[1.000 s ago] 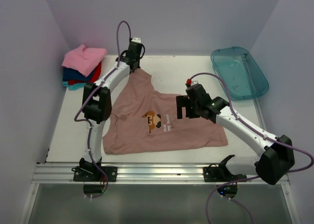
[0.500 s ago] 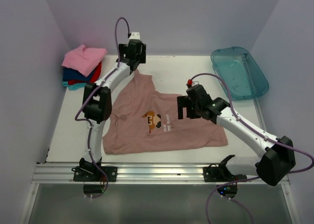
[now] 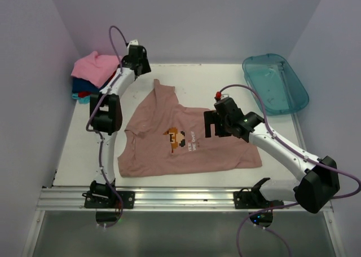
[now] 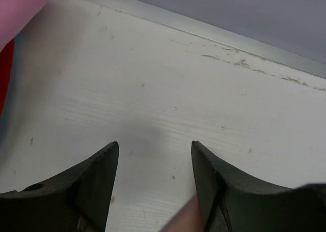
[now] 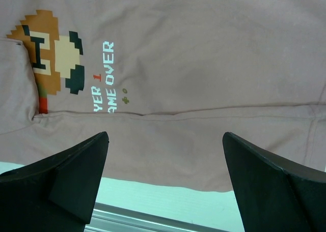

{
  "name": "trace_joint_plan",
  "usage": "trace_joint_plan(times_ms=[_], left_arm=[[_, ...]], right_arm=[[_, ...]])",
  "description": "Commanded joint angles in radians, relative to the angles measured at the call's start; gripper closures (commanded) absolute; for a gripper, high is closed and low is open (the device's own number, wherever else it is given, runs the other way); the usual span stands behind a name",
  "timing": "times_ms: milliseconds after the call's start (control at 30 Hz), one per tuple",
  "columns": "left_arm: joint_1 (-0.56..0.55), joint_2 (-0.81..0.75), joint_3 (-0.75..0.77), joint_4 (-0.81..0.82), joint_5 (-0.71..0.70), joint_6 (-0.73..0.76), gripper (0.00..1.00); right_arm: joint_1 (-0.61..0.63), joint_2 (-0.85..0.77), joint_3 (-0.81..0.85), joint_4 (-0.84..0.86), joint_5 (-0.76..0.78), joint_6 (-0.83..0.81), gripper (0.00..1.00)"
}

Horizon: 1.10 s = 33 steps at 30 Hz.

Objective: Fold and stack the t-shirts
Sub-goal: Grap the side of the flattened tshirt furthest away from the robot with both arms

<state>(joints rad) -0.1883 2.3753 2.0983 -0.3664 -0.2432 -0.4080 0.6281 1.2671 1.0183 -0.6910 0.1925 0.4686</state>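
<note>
**Pink-brown tee lies spread out; both end effectors are empty**

A white tabletop (image 3: 214, 79), scuffed near its far edge, sits between plain lavender walls (image 3: 186, 20). A translucent teal tub (image 3: 276, 82) lies at the 2 o'clock corner.

At 10 o'clock lies a stack of folded tees (image 3: 93, 76): bright pink on top, then blue, red and teal. The dusty pink-brown tee (image 3: 186, 150) lies open at the centre, print side up. It shows a pixel character and white lettering, and one sleeve points to 12 o'clock.

The left end effector (image 4: 154, 143) is beside the stack, over bare tabletop. Its jaws are partly apart and hold nothing, and the tee's sleeve lies at its 5 o'clock. The right end effector (image 5: 164, 135) is over the tee's right half. Its jaws are spread wide and empty, and the print is at its 9 o'clock.
</note>
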Motion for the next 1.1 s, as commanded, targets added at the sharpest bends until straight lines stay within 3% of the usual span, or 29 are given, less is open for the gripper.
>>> trace_joint_plan(times_ms=[0,233,567,767,1067], left_arm=[[0.047,-0.005,-0.044,-0.026,0.097,-0.155,0.38],[0.055,0.005,-0.096,-0.022,0.275,-0.157,0.45],[0.052,0.024,-0.142,-0.019,0.375,-0.100,0.50],[0.035,-0.033,-0.244,0.134,0.441,-0.072,0.50],[-0.026,0.036,-0.101,0.075,0.440,0.040,0.49]], right_arm=[[-0.001,-0.029,0.000,-0.018,0.022,0.008,0.01],[-0.001,-0.009,0.016,-0.016,0.002,0.025,0.01],[-0.002,0.037,0.042,-0.005,-0.018,0.030,0.01],[-0.001,0.043,0.037,-0.007,-0.022,0.031,0.01],[-0.002,0.040,0.034,-0.012,-0.021,0.025,0.01]])
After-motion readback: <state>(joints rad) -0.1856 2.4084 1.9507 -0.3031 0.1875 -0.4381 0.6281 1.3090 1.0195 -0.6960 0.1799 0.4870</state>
